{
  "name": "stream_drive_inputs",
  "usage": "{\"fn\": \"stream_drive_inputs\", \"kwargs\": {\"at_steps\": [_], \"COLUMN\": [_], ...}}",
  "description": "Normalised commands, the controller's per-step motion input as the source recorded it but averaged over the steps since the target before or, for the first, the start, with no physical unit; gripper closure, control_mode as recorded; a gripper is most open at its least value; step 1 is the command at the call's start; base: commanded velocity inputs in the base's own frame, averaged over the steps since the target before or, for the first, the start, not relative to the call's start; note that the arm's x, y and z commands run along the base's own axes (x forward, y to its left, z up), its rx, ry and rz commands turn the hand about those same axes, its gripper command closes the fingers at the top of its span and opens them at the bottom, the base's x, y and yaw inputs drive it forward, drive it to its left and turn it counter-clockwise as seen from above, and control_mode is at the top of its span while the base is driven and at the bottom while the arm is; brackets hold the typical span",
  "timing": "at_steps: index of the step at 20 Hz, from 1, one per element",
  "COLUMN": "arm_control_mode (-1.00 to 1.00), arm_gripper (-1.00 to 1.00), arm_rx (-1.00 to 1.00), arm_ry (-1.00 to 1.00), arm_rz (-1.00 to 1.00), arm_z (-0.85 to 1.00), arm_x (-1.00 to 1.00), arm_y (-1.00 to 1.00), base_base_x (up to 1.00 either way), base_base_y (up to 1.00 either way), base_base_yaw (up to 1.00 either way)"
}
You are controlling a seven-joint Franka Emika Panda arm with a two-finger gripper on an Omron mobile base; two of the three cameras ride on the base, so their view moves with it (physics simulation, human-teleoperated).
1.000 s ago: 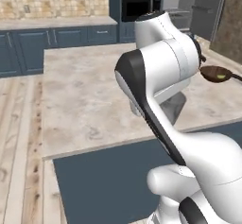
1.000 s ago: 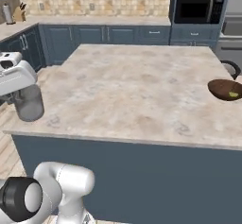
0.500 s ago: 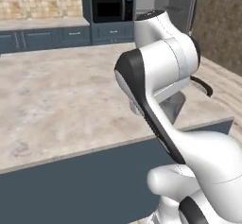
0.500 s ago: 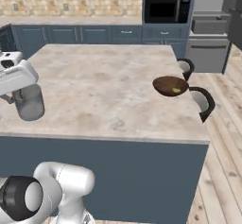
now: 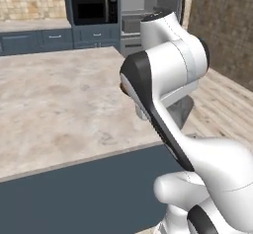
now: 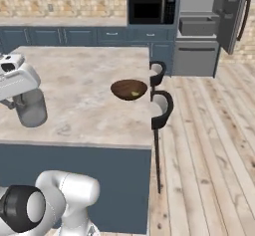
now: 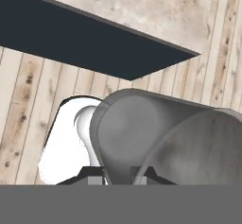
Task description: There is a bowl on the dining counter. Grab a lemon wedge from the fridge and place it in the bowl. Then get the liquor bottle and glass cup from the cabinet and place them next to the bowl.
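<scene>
Glass cup [image 6: 31, 108] is carried at the arm's end, held above the floor in front of the desk [image 6: 89, 80]. In the hand view the fingers [image 7: 97, 175] pinch the cup's rim wall, one tip inside and one outside.

Bowl [image 6: 129, 89] sits near the desk's right edge, beside two stools [image 6: 160, 108], with the lemon wedge [image 6: 134, 94] already inside. Fridge [image 6: 209, 28] stands open beyond.

Judgement: the step in hand is carrying the cup to a spot next to the bowl.

- Keep the cup upright while travelling.
- Lower it onto bare stone just beside the bowl, clear of the rim.
- Leave room for the bottle.
- Release only once the base rests flat.
</scene>
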Motion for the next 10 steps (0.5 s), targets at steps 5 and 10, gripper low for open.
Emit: {"fn": "stream_drive_inputs", "kwargs": {"at_steps": [5,10], "arm_control_mode": [1.0,1.0], "arm_gripper": [1.0,1.0], "arm_rx": [0.0,0.0], "arm_ry": [0.0,0.0], "arm_rz": [0.0,0.0], "arm_z": [0.0,0.0], "arm_x": [0.0,0.0], "arm_y": [0.0,0.0], "base_base_x": [0.61,0.81], "base_base_y": [-0.97,-0.43], "base_base_yaw": [0.0,-0.04]}}
